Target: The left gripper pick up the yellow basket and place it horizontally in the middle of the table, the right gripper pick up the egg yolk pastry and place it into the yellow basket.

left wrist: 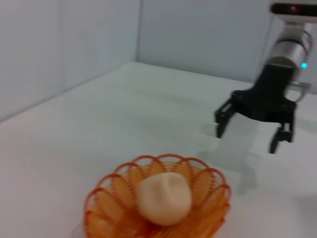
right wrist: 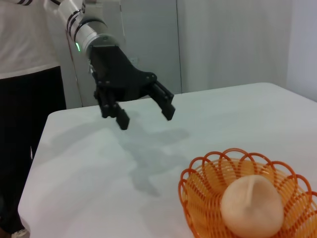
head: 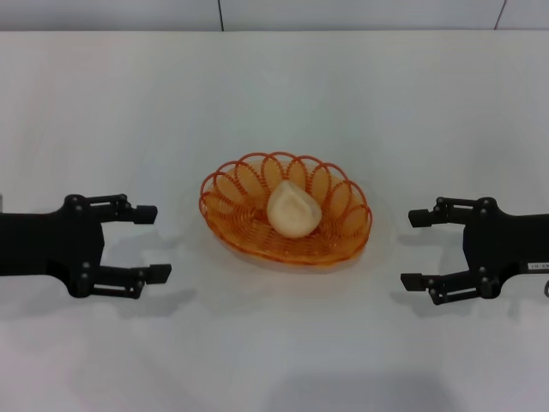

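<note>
The yellow basket (head: pixel 330 249) lies lengthwise in the middle of the table (head: pixel 274 112). The egg yolk pastry (head: pixel 293 209) rests inside it. My left gripper (head: pixel 153 243) is open and empty, left of the basket and apart from it. My right gripper (head: pixel 413 250) is open and empty, right of the basket and apart from it. The left wrist view shows the basket (left wrist: pixel 106 201), the pastry (left wrist: pixel 164 197) and the right gripper (left wrist: pixel 247 136) beyond. The right wrist view shows the basket (right wrist: pixel 198 191), the pastry (right wrist: pixel 251 206) and the left gripper (right wrist: pixel 146 114) beyond.
A person in a white top and dark trousers (right wrist: pixel 27 99) stands beside the table in the right wrist view. A wall (head: pixel 274 13) runs along the table's back edge.
</note>
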Controlling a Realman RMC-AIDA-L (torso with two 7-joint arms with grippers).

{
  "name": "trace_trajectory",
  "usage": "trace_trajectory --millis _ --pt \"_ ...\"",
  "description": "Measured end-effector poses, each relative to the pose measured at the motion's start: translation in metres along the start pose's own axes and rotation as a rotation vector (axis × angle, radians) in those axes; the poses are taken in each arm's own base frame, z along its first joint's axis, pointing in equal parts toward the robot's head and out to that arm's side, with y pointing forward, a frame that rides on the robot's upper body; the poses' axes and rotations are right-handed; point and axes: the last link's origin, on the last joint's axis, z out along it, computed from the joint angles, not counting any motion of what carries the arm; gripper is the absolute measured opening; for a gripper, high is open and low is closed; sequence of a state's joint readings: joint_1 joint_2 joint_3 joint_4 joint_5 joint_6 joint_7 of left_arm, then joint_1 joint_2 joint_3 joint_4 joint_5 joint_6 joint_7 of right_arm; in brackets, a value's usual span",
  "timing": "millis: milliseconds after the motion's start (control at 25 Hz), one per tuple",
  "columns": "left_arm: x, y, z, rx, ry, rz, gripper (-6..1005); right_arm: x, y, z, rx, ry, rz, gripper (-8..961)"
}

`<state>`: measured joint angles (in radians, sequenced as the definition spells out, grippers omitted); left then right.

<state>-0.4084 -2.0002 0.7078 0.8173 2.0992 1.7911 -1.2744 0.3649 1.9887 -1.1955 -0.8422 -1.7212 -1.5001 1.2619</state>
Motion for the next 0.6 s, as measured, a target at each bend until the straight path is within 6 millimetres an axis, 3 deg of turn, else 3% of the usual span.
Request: trace_trajectory --millis 600 --pt "0.0005 -0.0019 0.0011 0.003 -0.005 -0.002 833 0.0008 0.0005 -0.0007 0.0 0.0 0.004 874"
